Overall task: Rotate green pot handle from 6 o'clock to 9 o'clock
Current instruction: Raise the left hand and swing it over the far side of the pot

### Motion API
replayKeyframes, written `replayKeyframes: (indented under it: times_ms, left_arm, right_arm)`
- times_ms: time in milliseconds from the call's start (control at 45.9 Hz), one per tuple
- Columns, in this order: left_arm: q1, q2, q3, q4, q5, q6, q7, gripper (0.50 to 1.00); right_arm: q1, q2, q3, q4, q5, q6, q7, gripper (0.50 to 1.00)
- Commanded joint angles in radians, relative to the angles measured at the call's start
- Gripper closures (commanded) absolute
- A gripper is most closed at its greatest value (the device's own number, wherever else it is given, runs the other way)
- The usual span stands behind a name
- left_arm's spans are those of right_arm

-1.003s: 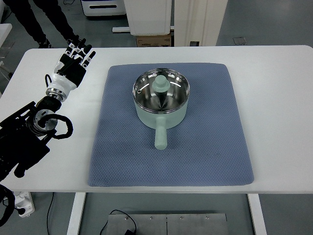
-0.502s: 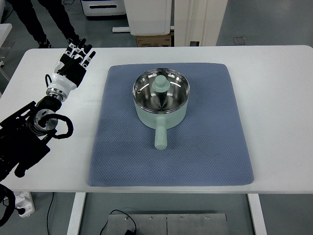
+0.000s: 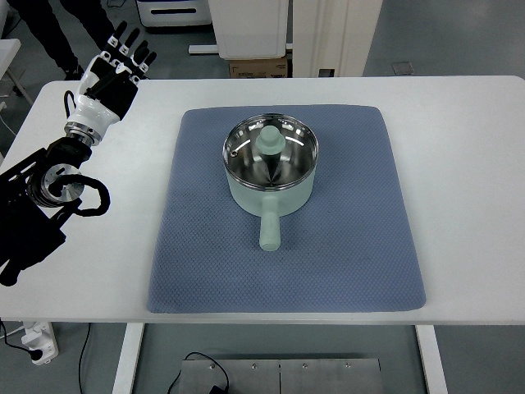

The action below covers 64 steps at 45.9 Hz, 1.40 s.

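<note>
A light green pot (image 3: pixel 271 164) with a glass lid and a green knob sits on the blue mat (image 3: pixel 205 246) in the middle of the table. Its handle (image 3: pixel 270 228) points straight toward the near edge, at 6 o'clock. My left hand (image 3: pixel 115 67) is at the far left corner of the table, well away from the pot, its fingers spread and holding nothing. The right arm is out of view.
The white table (image 3: pixel 476 164) surrounds the mat. A person's dark legs (image 3: pixel 49 29) stand on the floor beyond the far left corner. White equipment and a cardboard box (image 3: pixel 258 67) stand behind the far edge.
My left hand and arm have shifted up and to the left, toward the table's far left corner. The pot and its handle have not moved.
</note>
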Motion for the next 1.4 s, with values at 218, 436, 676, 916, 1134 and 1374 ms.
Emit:
replayKeyframes:
  times_ms: [218, 436, 676, 916, 1134, 1374]
  left_arm:
    - [-0.014, 0.076, -0.029, -0.21, 0.168, 0.021, -0.042, 0.5]
    - [-0.023, 0.1, -0.038, -0.304, 0.349, 0.019, -0.073, 0.5]
    - [-0.065, 0.103, -0.037, -0.385, 0.493, 0.018, -0.073, 0.5]
    - [-0.111, 0.108, -0.038, -0.462, 0.608, 0.009, -0.068, 0.5]
    - [-0.157, 0.119, -0.037, -0.494, 0.74, -0.073, -0.07, 0.5]
    - [-0.218, 0.128, -0.037, -0.494, 0.866, -0.15, -0.07, 0.5]
  right_arm:
    - [0.0, 0.0, 0.0, 0.0, 0.0, 0.0, 0.0, 0.5]
    - [0.0, 0.0, 0.0, 0.0, 0.0, 0.0, 0.0, 0.5]
    - [0.0, 0.0, 0.0, 0.0, 0.0, 0.0, 0.0, 0.5]
    - [0.0, 0.0, 0.0, 0.0, 0.0, 0.0, 0.0, 0.5]
    - [-0.001, 0.0, 0.0, 0.0, 0.0, 0.0, 0.0, 0.5]
    - [0.0, 0.0, 0.0, 0.0, 0.0, 0.0, 0.0, 0.5]
